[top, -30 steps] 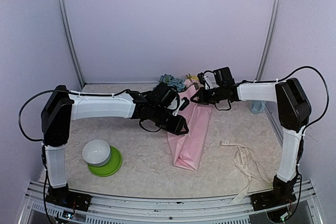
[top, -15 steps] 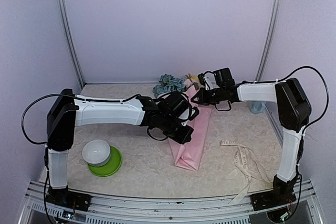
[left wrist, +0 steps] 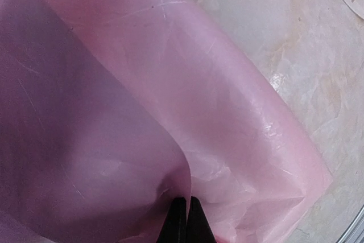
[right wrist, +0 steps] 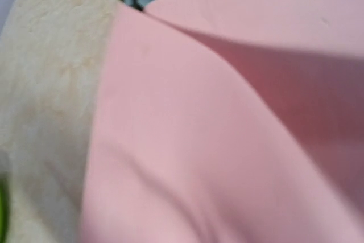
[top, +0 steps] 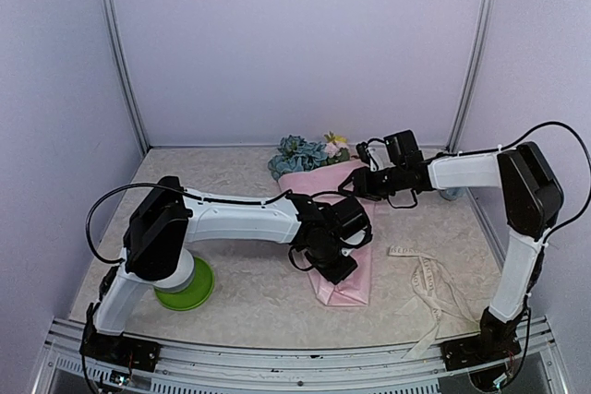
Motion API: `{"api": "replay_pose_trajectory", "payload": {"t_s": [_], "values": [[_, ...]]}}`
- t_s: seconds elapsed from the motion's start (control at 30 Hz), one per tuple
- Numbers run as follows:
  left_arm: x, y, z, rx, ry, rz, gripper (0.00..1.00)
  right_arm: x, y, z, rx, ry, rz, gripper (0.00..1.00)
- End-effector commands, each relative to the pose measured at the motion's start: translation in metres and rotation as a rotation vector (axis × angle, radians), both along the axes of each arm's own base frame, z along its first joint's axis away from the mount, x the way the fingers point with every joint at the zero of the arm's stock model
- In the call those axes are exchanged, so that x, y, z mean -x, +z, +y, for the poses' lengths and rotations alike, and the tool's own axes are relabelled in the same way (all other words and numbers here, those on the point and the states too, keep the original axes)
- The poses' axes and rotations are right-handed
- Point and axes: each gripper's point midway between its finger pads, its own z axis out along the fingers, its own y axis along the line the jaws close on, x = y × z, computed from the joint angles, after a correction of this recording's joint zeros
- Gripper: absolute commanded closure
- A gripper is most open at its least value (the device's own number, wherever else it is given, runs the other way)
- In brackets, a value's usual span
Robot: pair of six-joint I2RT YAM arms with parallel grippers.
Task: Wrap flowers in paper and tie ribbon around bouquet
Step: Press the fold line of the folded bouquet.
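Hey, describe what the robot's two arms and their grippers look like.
Both the left arm and right arm have smooth white tube-like links joined by bulky black joints. A thin black cable loops loosely beside each. The left gripper and right gripper are black; the left one's fingers taper to narrow tips. No markings are readable.

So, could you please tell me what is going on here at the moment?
Two robot arms are wrapping the flowers in the paper. The left end effector is pinched shut on a fold of the paper near the narrow end of the bundle. The right end effector sits at the wide end beside the flower heads; whether it grips anything is unclear. The ribbon lies loose on the table, not yet tied.
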Motion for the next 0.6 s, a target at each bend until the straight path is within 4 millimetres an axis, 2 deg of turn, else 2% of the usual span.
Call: {"api": "replay_pose_trajectory", "payload": {"t_s": [0.0,0.17,0.33,0.47,0.57], "values": [[0.002,0.006,0.000,-0.025,-0.034,-0.014,1.00,0.020,0.015,-0.003,-0.038,0.010,0.014,0.51],[0.003,0.004,0.000,-0.027,-0.045,-0.015,1.00,0.049,0.003,-0.004,-0.034,0.038,0.063,0.45],[0.003,0.003,0.000,-0.028,-0.049,-0.015,1.00,0.060,-0.008,-0.006,-0.037,0.055,0.092,0.49],[0.004,0.004,0.000,-0.027,-0.049,-0.016,1.00,0.066,-0.017,0.001,-0.076,0.088,0.131,0.64],[0.003,0.005,0.000,-0.024,-0.047,-0.018,1.00,0.068,-0.019,0.004,-0.093,0.103,0.139,0.83]]}}
